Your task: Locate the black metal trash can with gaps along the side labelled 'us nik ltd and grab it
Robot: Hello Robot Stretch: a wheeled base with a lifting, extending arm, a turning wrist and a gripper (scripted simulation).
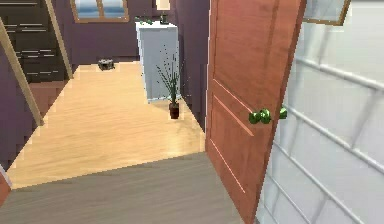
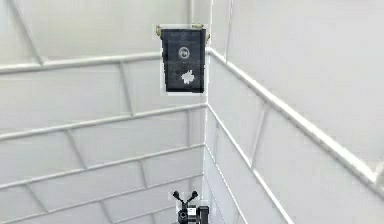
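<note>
Low against the white tiled wall [image 2: 90, 150], gripper [image 2: 186, 195], holding nothing, jaws' state untellable.

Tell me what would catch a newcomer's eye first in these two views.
The open reddish-brown door with green knobs dominates the forward view's right. Past it, a potted plant stands on the wood floor beside a white cabinet. In the arm side view, a dark panel hangs high on the white tiled wall, with the gripper at the bottom edge.
</note>
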